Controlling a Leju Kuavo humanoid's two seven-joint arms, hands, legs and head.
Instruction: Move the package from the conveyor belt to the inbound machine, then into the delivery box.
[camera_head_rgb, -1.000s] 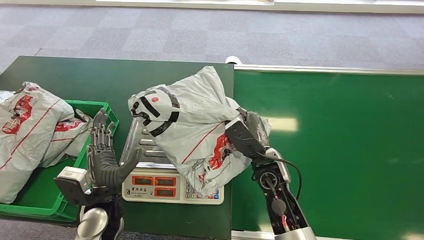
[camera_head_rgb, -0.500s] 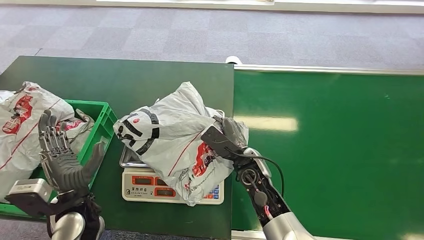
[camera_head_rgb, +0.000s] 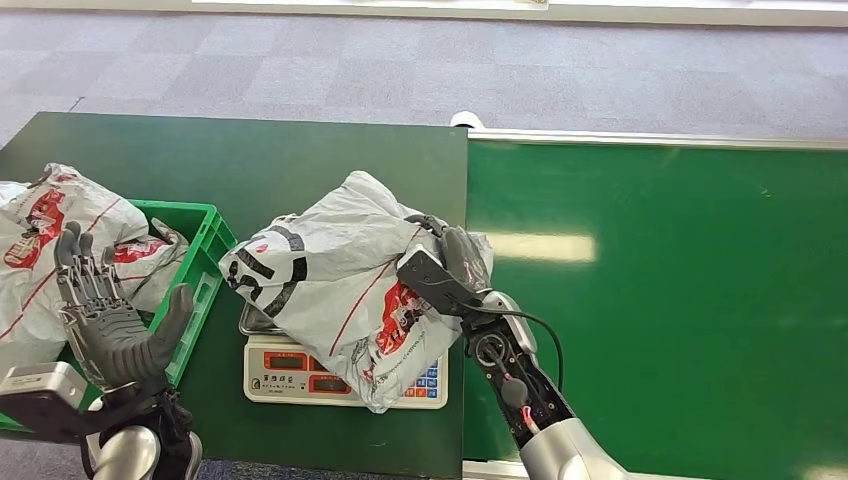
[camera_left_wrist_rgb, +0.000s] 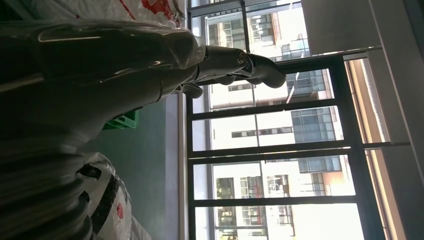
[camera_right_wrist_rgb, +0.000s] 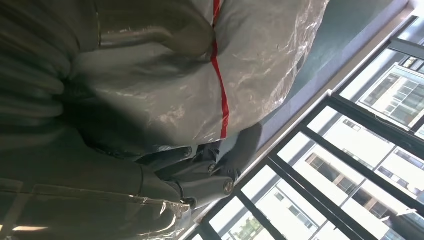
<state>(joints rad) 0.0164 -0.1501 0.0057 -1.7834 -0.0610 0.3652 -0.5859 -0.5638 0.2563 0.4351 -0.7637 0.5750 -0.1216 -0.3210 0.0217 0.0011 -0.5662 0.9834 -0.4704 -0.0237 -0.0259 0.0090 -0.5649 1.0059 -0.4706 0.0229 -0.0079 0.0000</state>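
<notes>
A grey plastic-wrapped package (camera_head_rgb: 330, 275) with black and red print lies on the steel pan of the white weighing scale (camera_head_rgb: 300, 372). My right hand (camera_head_rgb: 452, 270) grips its right end, and up close the wrap (camera_right_wrist_rgb: 200, 90) with a red stripe fills its grasp. My left hand (camera_head_rgb: 105, 310) stands open with spread fingers over the front of the green crate (camera_head_rgb: 205, 262), holding nothing. In the left wrist view the same hand (camera_left_wrist_rgb: 150, 70) is raised toward the windows, with the package (camera_left_wrist_rgb: 107, 200) beside it.
The green crate holds other grey packages (camera_head_rgb: 60, 250) with red print. The bright green conveyor belt (camera_head_rgb: 680, 300) runs on the right behind a metal rail. The dark green table (camera_head_rgb: 200, 160) carries the scale and crate. Grey carpet lies beyond.
My right hand has lowered the package leftward onto the scale pan. My left hand has swung left, away from the scale, to stand over the crate.
</notes>
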